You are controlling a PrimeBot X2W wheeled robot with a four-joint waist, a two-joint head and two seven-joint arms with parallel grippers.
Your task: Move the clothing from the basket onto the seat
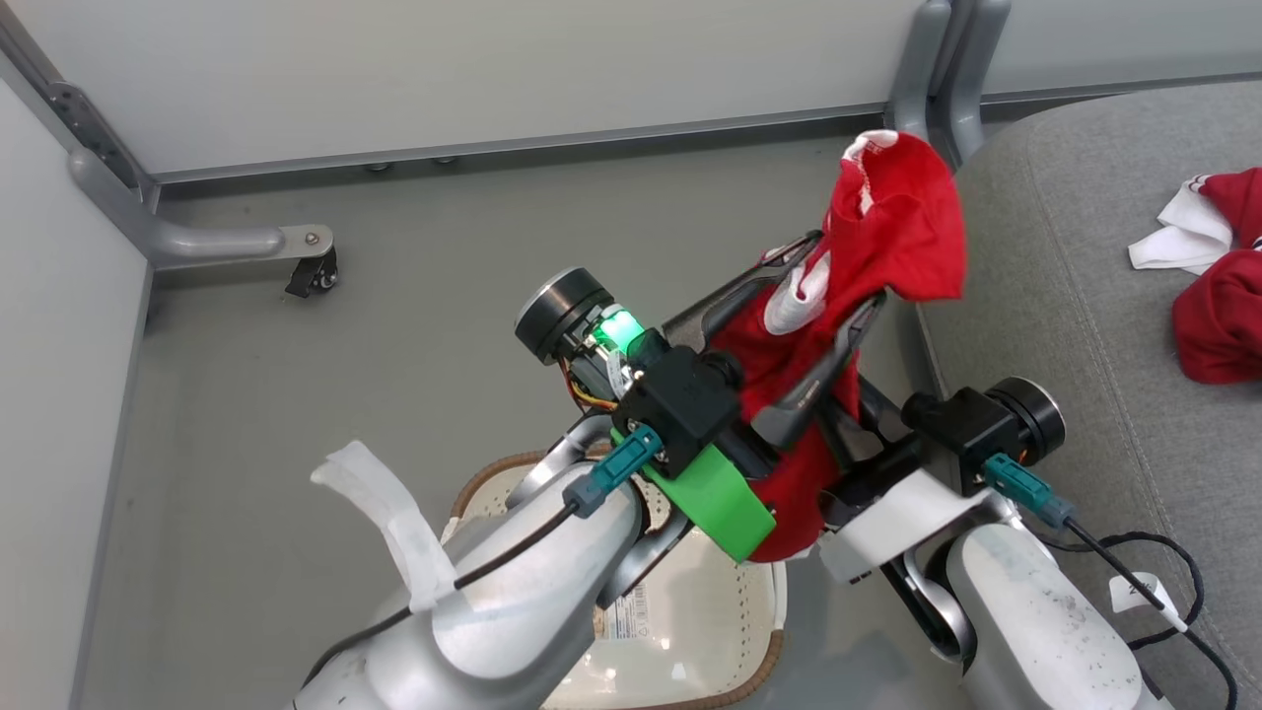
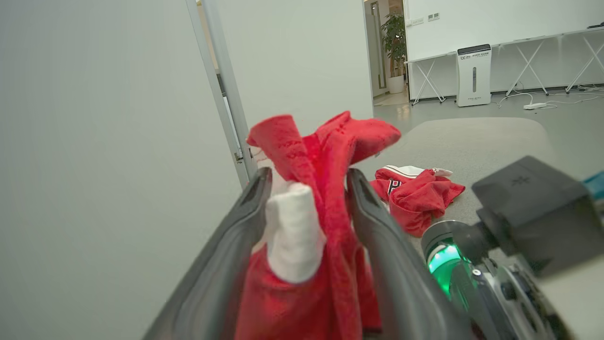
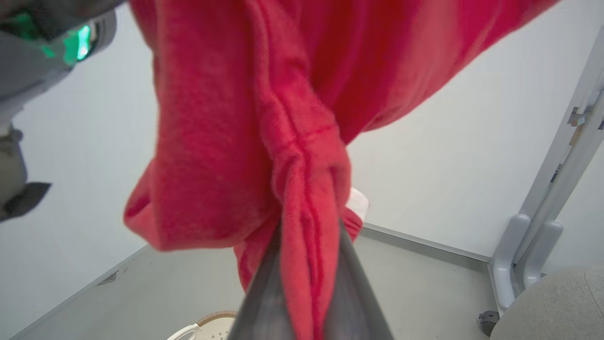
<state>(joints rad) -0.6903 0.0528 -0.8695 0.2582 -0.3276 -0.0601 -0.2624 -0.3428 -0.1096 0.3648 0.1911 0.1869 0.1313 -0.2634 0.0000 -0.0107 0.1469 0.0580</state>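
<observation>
One piece of the clothing [image 1: 897,227], red with white trim, hangs in the air above the basket [image 1: 498,471]. My left gripper [image 1: 846,268] stands open, its fingers [image 2: 257,198] spread with the bunched cloth [image 2: 330,156] between them. Lower down, my right gripper [image 3: 311,226] is shut on a fold of the same garment [image 3: 226,141]; in the head view its fingers are hidden by the cloth. Another red and white piece of clothing [image 1: 1218,316] lies on the grey seat [image 1: 1065,296] to the right, also seen as a red heap [image 2: 415,193] in the left wrist view.
White partition walls enclose the grey floor. A grey post foot with a caster [image 1: 314,274] stands at the left, and a second post [image 1: 942,69] rises by the seat's corner. My right arm's black cable [image 1: 1163,572] loops above the seat's near part.
</observation>
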